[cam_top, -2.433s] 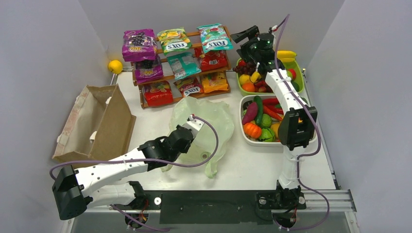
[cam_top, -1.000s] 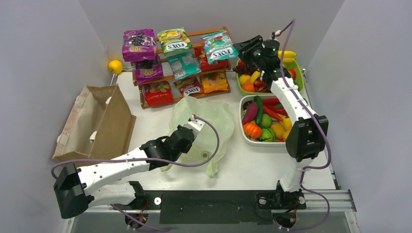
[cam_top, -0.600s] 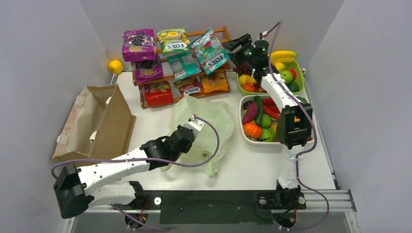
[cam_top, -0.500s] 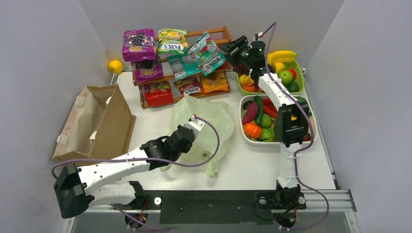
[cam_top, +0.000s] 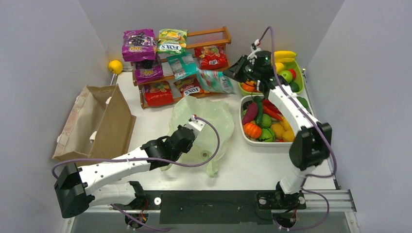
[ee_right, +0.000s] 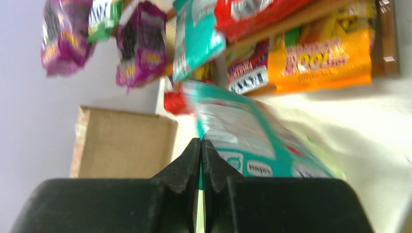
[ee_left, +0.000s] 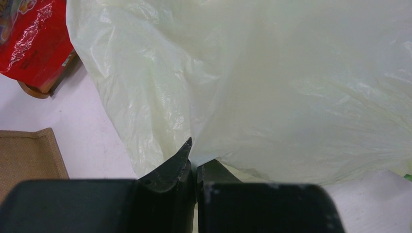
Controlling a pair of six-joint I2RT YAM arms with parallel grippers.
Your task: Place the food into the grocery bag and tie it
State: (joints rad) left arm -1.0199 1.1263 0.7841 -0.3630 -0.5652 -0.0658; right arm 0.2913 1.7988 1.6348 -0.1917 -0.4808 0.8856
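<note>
Top external: right gripper (cam_top: 232, 74) is pinching a teal packet (cam_top: 214, 81) by its edge, fingers clenched on it. Packet is hanging in the air just in front of the rack (cam_top: 214, 34), over the far rim of the bag (cam_top: 216, 116). Left gripper (cam_top: 189, 132) is resting on the bag's near-left side, fingers clamped on a fold of film. Bag is standing open on the table (cam_top: 252, 165), right of the paper bag (cam_top: 97, 121).

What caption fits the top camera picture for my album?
Right gripper holds a teal snack packet near the pale green grocery bag, which the left gripper pinches.
</note>
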